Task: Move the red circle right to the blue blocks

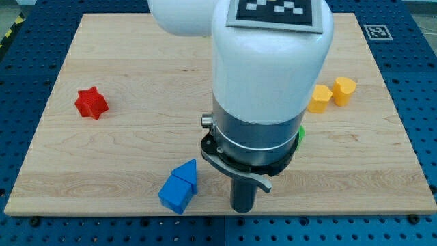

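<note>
Two blue blocks touch near the view's bottom, a triangular one [187, 173] above a cube-like one [175, 194]. My tip [243, 210] sits on the board just right of them, with a gap of about a block's width. No red circle shows; the arm's white and grey body [263, 82] covers the board's middle and may hide it. A red star [91, 103] lies far off at the view's left.
Two yellow blocks [319, 98] [344, 89] lie side by side at the view's right. A sliver of a green block [300, 134] peeks out from behind the arm's right side. The board's bottom edge [218, 214] is close below my tip.
</note>
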You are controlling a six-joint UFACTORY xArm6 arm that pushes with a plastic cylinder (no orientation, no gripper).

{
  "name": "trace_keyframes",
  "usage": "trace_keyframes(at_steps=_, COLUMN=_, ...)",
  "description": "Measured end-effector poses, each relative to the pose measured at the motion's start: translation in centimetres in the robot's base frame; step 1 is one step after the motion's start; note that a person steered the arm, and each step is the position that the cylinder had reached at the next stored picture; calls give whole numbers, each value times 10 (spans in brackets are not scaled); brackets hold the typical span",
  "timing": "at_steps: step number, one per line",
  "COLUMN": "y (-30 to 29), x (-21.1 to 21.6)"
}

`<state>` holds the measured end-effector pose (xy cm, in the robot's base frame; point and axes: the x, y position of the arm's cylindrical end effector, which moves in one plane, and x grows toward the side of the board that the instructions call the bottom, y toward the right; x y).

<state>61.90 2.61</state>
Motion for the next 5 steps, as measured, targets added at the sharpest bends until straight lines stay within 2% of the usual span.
trace_keyframes(at_steps=1, y=3, x=-7)
trace_keyframes(at_steps=3, y=57, x=-43)
trace_keyframes(at_steps=5, y=61, x=-89)
